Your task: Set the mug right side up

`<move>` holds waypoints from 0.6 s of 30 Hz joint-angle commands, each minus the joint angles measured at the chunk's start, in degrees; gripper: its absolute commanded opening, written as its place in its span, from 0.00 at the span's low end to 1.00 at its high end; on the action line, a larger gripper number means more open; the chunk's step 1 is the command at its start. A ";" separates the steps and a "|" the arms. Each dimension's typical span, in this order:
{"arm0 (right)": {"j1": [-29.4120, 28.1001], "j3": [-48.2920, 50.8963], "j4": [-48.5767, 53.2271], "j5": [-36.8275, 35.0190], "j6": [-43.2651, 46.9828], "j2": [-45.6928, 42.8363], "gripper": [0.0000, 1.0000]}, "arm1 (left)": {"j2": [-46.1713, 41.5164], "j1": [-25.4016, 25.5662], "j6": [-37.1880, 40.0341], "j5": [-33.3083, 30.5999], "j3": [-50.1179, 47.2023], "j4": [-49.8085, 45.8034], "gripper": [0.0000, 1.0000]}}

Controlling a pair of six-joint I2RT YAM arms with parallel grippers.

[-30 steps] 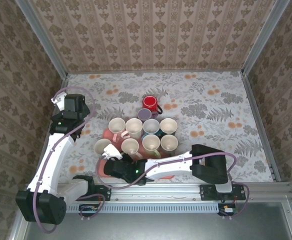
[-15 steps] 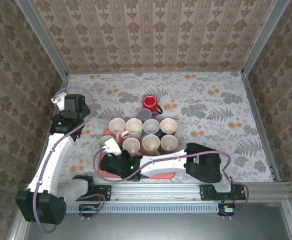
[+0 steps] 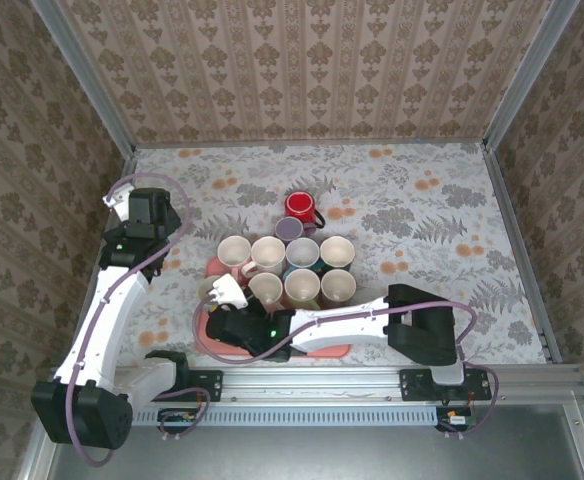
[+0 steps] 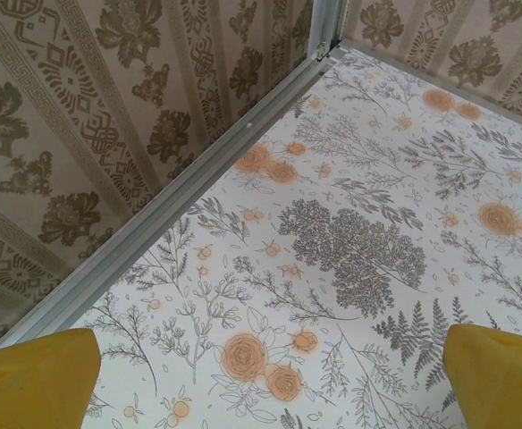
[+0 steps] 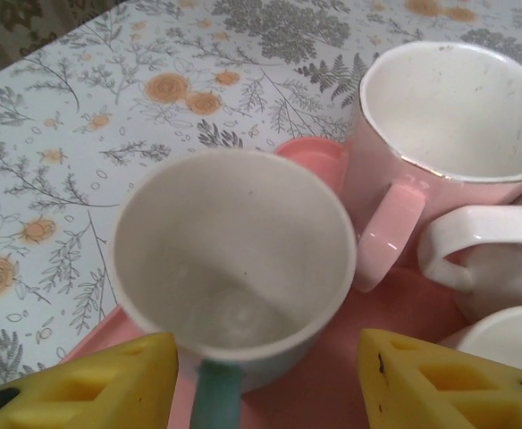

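The mug [image 5: 234,259] stands mouth up on the pink tray [image 5: 404,313], just ahead of the right gripper [image 5: 265,353]. Its teal handle [image 5: 214,393] points back into the gap between the 2 yellow fingers [image 5: 100,380], closer to the left one. The jaws stand apart, clasping nothing. A pink mug [image 5: 449,116] sits beyond the right finger. The left gripper [image 4: 270,349] hangs spread wide over bare floral tabletop [image 4: 359,241], holding nothing.
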State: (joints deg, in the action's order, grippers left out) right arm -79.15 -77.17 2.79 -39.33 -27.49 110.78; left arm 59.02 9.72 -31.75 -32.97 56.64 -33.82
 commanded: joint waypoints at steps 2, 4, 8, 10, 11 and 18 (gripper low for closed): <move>-0.12 0.87 -2.22 0.83 2.45 -4.14 0.60 | -0.23 0.30 0.43 0.69 -0.57 0.70 1.00; -0.20 1.17 -2.31 1.09 2.93 -5.07 0.65 | -0.22 0.39 0.69 1.21 -0.72 0.90 1.00; -0.18 1.82 -2.81 2.57 4.82 -7.36 0.68 | -0.06 0.61 1.42 3.10 -0.92 1.78 1.00; -0.04 2.28 -3.02 3.41 5.77 -8.87 0.69 | 0.03 0.78 1.70 4.07 -1.03 2.06 1.00; 0.20 2.56 -3.22 4.12 6.09 -9.81 0.69 | 0.10 0.89 1.90 4.51 -1.10 2.31 1.00; 3.32 3.13 0.90 9.01 5.31 -15.10 0.69 | 0.45 2.39 4.31 9.46 -1.38 4.69 1.00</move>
State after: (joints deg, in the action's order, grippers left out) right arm -77.30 -74.76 1.65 -32.49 -22.46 98.87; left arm 59.20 11.42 -29.43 -26.70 55.90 -31.03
